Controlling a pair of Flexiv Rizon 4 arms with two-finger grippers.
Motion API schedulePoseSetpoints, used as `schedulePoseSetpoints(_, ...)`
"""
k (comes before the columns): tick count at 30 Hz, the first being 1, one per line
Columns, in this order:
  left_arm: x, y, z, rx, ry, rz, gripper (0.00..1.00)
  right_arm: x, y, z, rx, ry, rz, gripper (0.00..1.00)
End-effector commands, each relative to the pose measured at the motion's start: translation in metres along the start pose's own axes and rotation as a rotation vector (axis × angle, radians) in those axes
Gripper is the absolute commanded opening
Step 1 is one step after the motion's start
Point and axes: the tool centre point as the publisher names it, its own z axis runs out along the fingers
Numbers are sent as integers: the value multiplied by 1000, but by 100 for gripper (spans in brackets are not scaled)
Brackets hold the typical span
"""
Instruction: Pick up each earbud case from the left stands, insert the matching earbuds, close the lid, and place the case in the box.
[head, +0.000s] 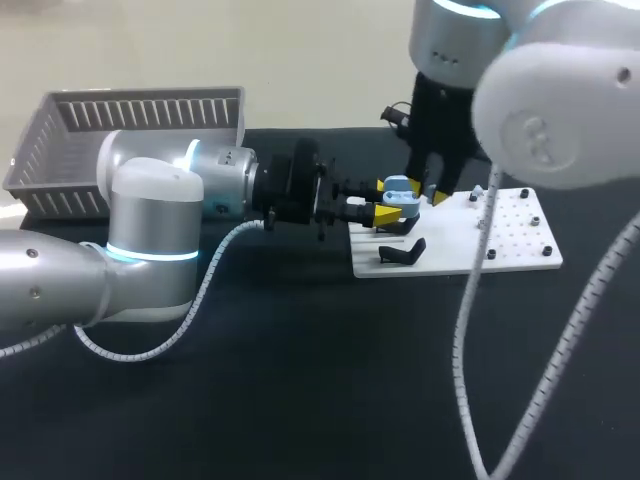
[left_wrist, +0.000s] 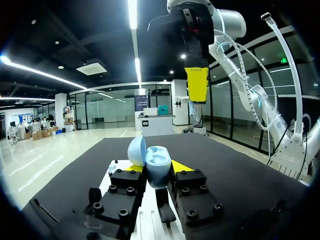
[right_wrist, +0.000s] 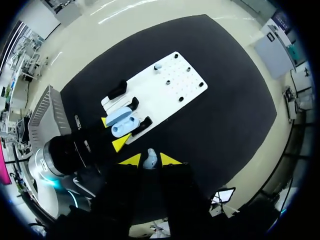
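A light-blue earbud case (head: 400, 190) with its lid open is held just above the white stand board (head: 510, 240). My left gripper (head: 385, 212) comes in from the left and is shut on it. In the left wrist view the open case (left_wrist: 157, 167) sits between my yellow-tipped fingers (left_wrist: 182, 166), with its lid (left_wrist: 136, 151) tipped back. My right gripper (right_wrist: 150, 161) hangs above the case, shut on a small pale earbud (right_wrist: 150, 160). From there the case (right_wrist: 121, 121) lies below and ahead. One yellow tip of the right gripper (left_wrist: 197, 82) shows over the case.
A grey slatted basket (head: 130, 130) stands at the back left of the black table. Black case stands (head: 403, 252) (right_wrist: 118, 89) sit on the board's left end. Small pegs (head: 536, 220) dot its right half.
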Motion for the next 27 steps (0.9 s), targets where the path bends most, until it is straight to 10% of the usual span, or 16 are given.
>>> schedulePoseSetpoints(1,1,-1,0,-4,-4,4,0,-6,14,3,53,34,14,0)
schedulePoseSetpoints(27,1,-1,0,-4,-4,4,0,-27,25,30,152,13,6,0)
